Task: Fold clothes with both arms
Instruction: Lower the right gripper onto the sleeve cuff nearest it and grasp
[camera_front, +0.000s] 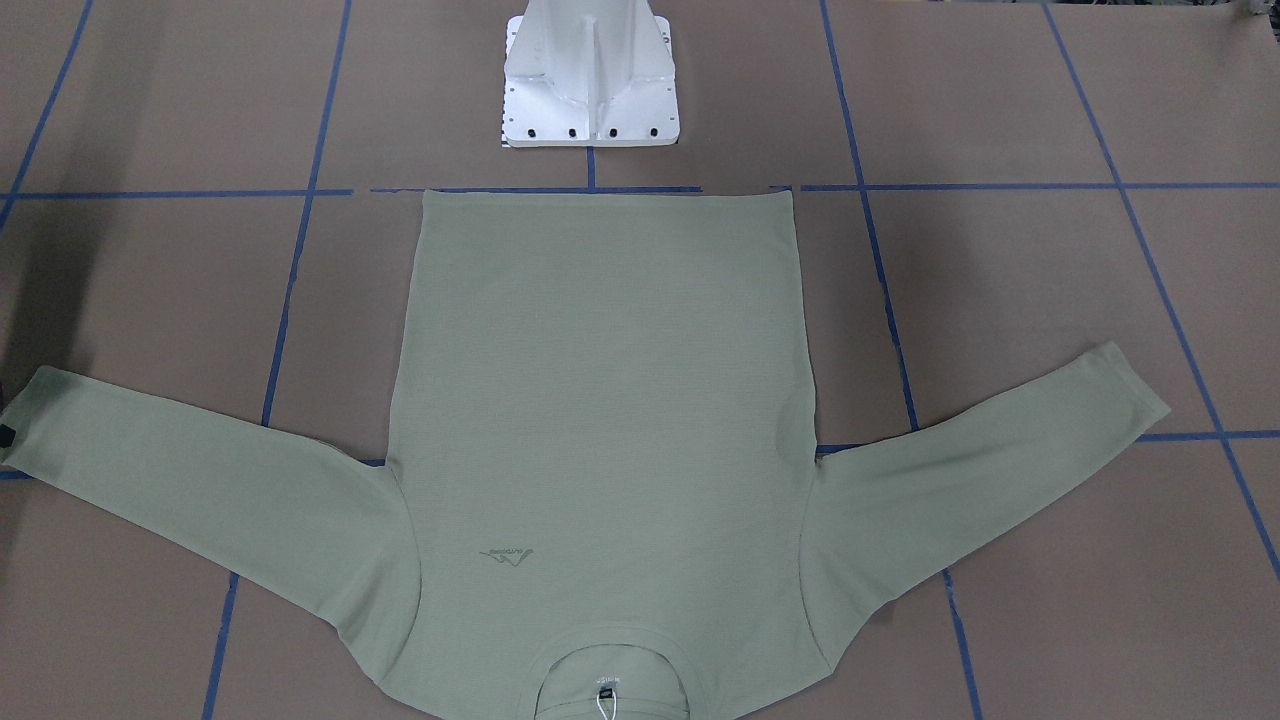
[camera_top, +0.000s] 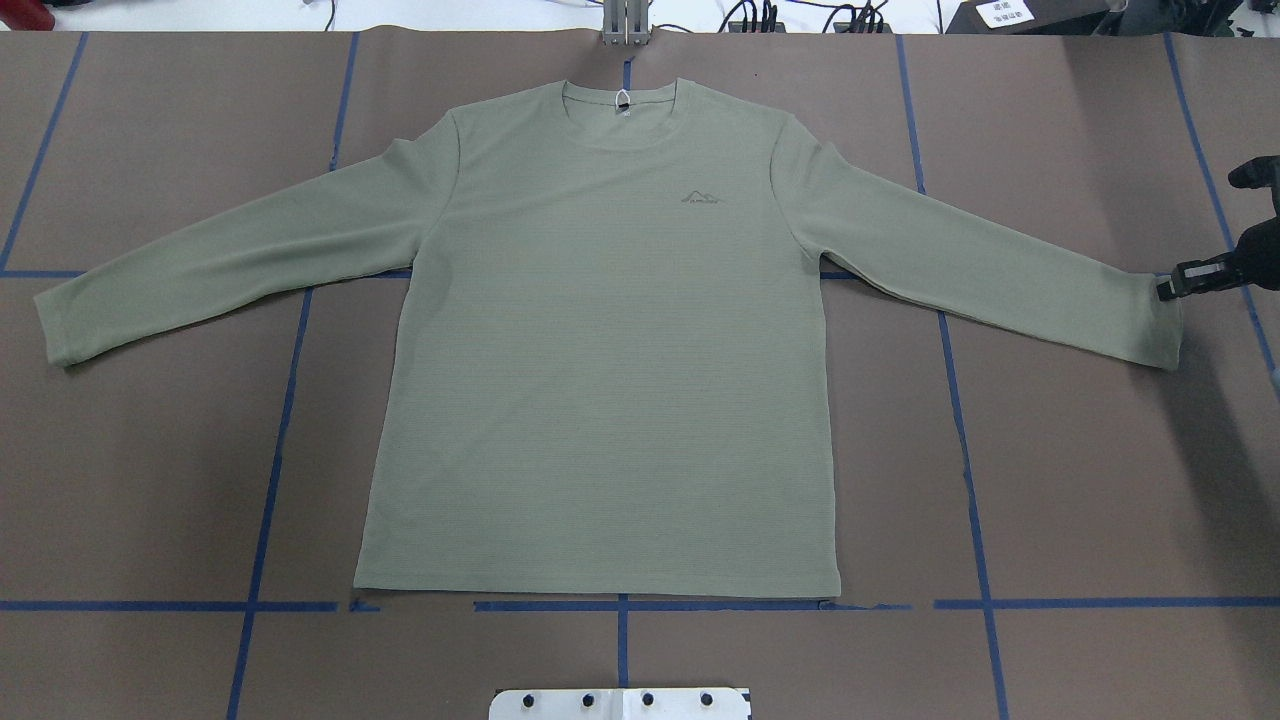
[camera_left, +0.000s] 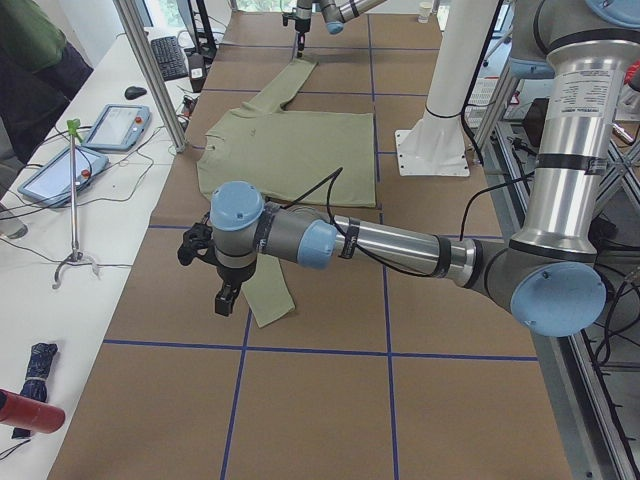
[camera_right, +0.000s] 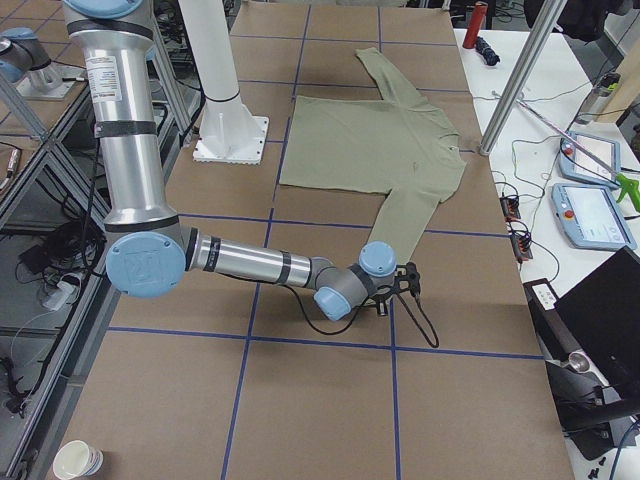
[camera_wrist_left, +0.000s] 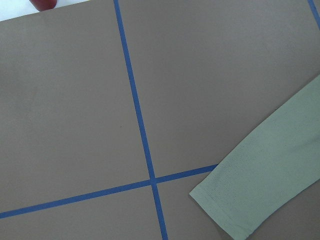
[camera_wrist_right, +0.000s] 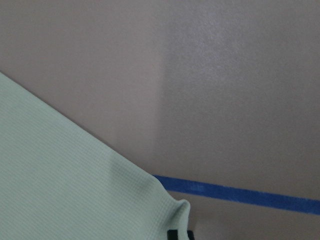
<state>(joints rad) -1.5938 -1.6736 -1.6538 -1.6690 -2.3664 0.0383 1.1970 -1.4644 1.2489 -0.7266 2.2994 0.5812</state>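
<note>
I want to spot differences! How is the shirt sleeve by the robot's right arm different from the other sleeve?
The right-side sleeve has the right gripper touching its cuff, and that corner is puckered. The left-side sleeve has nothing touching it and lies flat. Both are pale green, long and spread out sideways.

Your green shirt (camera_top: 600, 380) is lying flat, logo up, sleeves spreading; right arm (camera_right: 250, 262) is stretching low to one cuff (camera_top: 1150, 320), left arm (camera_left: 400, 245) hovering beside the other.
</note>
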